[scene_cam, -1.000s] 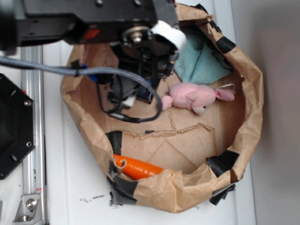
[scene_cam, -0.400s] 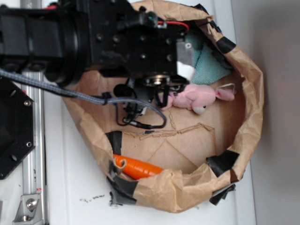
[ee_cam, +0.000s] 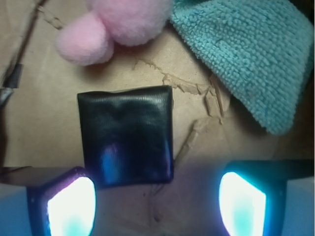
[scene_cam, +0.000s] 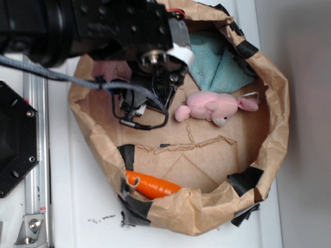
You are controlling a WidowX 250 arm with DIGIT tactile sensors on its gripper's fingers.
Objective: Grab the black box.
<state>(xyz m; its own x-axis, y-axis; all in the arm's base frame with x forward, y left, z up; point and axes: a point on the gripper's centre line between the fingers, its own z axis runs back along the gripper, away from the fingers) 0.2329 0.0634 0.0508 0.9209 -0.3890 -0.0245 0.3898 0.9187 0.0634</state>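
Hovering pincer (ee_cam: 156, 206) spread, seemingly above black box (ee_cam: 127, 135)

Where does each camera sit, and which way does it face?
Exterior: high above, facing down into the brown paper basin; the black arm covers the upper left.
Wrist: on the arm, looking down at the black box; the claw shows open, fingertips glowing at the bottom edge.
Shared: the pink bunny and teal cloth.

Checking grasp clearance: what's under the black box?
The black box lies flat on brown paper, apart from the pink bunny and teal cloth. Its underside is covered. In the exterior view the arm hides it.
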